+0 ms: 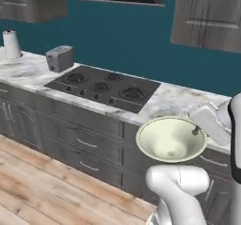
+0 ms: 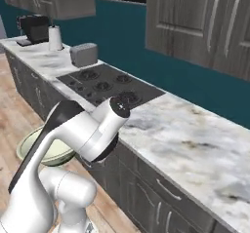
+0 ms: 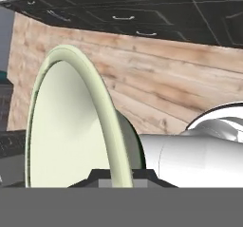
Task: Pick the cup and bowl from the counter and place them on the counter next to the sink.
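Note:
My gripper [image 1: 196, 131] is shut on the rim of the bowl [image 1: 170, 139], a wide cone, pale cream-green inside and on the rim. The bowl hangs in the air in front of the dark cabinet drawers, just off the edge of the marble counter [image 1: 175, 99], above the wooden floor and my own base. From the right base view the bowl [image 2: 61, 153] sits low behind my arm. In the hand view its rim [image 3: 102, 107] stands on edge, pinched between my fingertips [image 3: 121, 176]. The cup and the sink are out of view.
A black stovetop [image 1: 103, 87] lies in the counter to the left of the bowl. Beyond it stand a silver toaster [image 1: 60, 58], a paper-towel roll [image 1: 11, 44] and a dark coffee machine [image 2: 33, 28]. Bare marble [image 2: 195, 139] stretches right of the stove. Wall cabinets hang above.

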### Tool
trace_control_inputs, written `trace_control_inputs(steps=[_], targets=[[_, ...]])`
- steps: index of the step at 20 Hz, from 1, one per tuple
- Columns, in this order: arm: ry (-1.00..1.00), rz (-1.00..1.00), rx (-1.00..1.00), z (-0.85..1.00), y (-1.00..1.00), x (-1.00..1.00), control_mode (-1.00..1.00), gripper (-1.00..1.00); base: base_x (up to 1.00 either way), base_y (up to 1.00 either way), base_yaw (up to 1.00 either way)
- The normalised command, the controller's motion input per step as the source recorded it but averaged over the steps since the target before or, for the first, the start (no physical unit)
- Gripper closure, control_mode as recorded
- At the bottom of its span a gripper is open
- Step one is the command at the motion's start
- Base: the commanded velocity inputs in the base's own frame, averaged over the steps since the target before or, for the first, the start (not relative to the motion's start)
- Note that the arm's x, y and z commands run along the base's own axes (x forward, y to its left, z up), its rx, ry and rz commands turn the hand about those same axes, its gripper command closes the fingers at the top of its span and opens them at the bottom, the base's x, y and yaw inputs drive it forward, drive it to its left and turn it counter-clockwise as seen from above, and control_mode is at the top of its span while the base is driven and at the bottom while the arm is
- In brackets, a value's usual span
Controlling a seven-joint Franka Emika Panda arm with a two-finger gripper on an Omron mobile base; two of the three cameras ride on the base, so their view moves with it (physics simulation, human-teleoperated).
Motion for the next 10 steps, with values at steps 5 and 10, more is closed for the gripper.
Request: trace_control_inputs(steps=[5, 10], targets=[[0.00, 0.00, 0.00, 0.00, 0.00, 0.00, 1.00, 1.00, -0.01, 0.17, 0.72], [0.00, 0.00, 0.00, 0.00, 0.00, 0.00, 1.00, 1.00, 0.00, 0.15, 0.72]])
